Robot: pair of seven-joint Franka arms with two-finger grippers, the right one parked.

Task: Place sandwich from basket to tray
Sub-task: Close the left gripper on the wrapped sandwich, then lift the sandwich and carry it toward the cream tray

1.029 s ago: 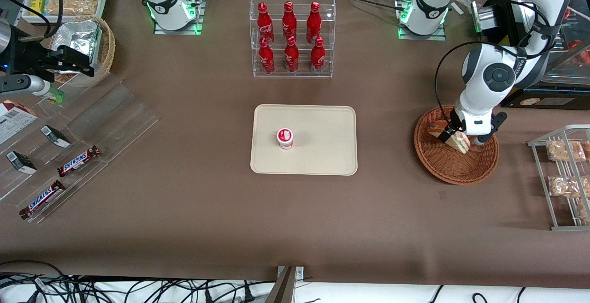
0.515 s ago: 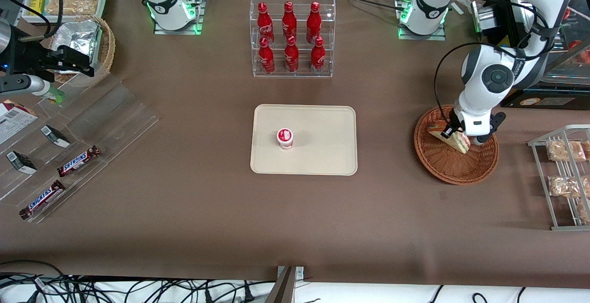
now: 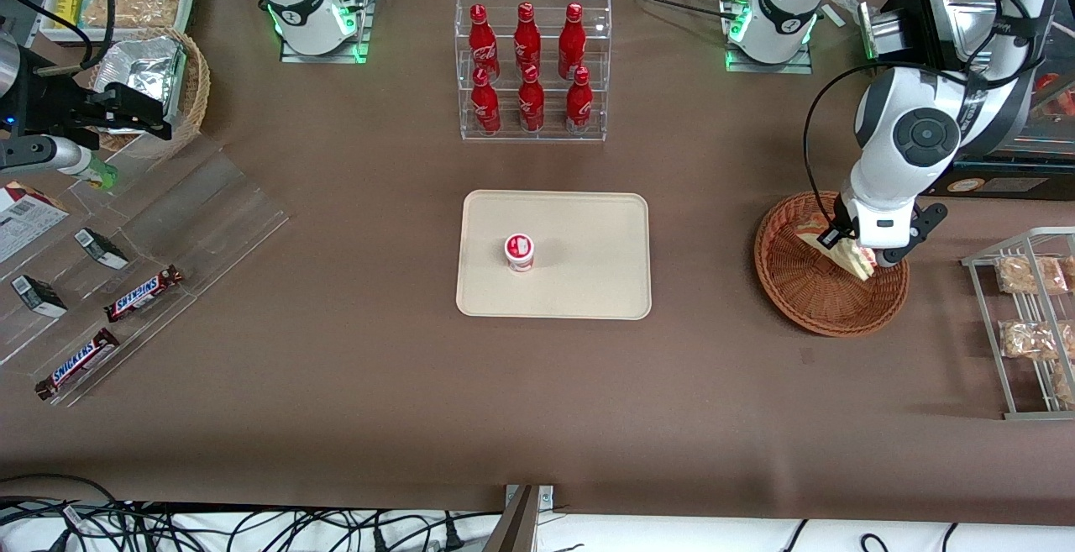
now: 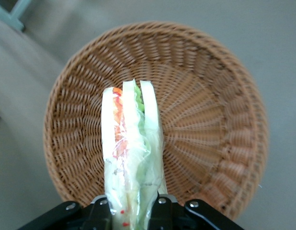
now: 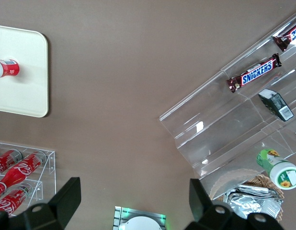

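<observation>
both fingers (image 4: 160, 201) of the gripper (image 3: 865, 251) pinch the sandwich (image 4: 131, 148), which hangs lifted between them just above the basket (image 4: 220, 139) below.

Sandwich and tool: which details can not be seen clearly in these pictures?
- Front view: the arm's wrist covers part of the sandwich and the tool shut on it.
- Left wrist view: the picture's edge cuts off the sandwich's gripped end.
- Left wrist view: the sandwich hides part of the basket floor.
</observation>
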